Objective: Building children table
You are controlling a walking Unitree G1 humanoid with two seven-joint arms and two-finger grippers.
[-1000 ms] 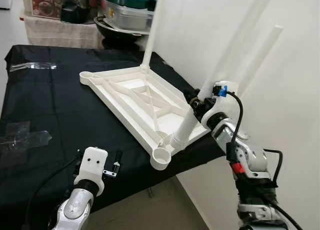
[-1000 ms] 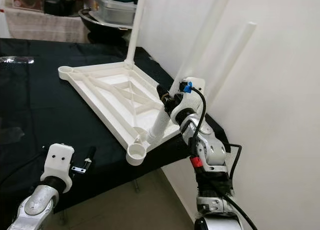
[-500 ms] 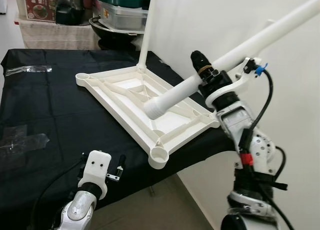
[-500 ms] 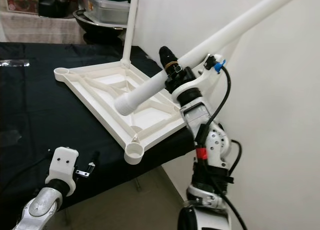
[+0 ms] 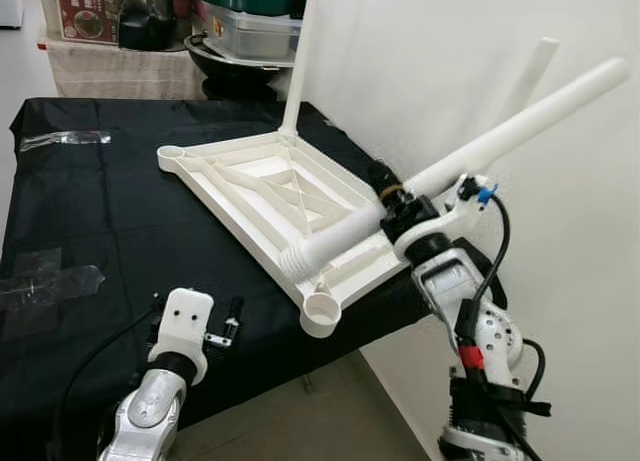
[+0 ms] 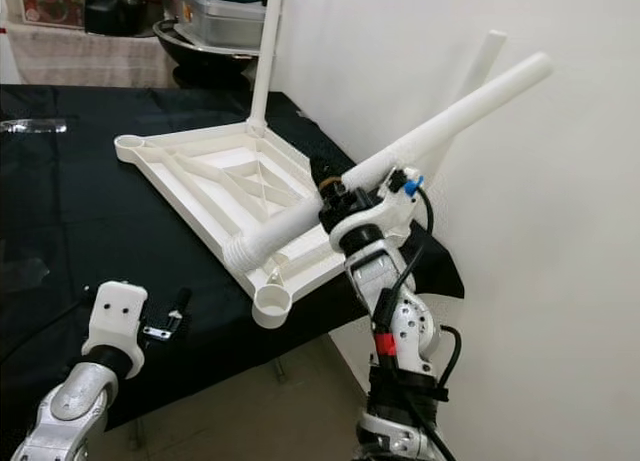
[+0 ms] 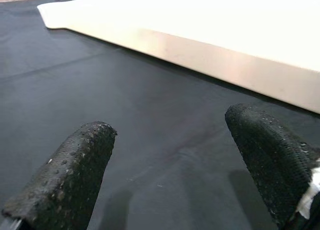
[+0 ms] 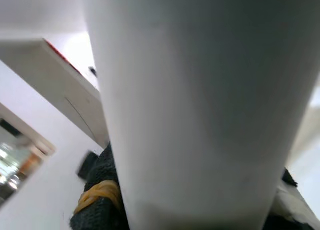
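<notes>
No text can be read anywhere. A red box at the back, past the table's far edge, carries print, but it is too small and blurred to make out.

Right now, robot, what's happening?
Right end effector clamps table leg, threaded end above tabletop. Left end effector open, idle. Corner socket unobstructed.

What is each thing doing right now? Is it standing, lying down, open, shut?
White plastic tabletop: lying upside down on the black cloth.
Fitted white leg: standing upright in the far corner socket.
Held white plastic tube leg: slanted, threaded end low over the tabletop's near edge.
Near corner socket: empty.
Right pincer: shut on the held leg.
Left pincer: open, holding nothing, above the cloth.
</notes>
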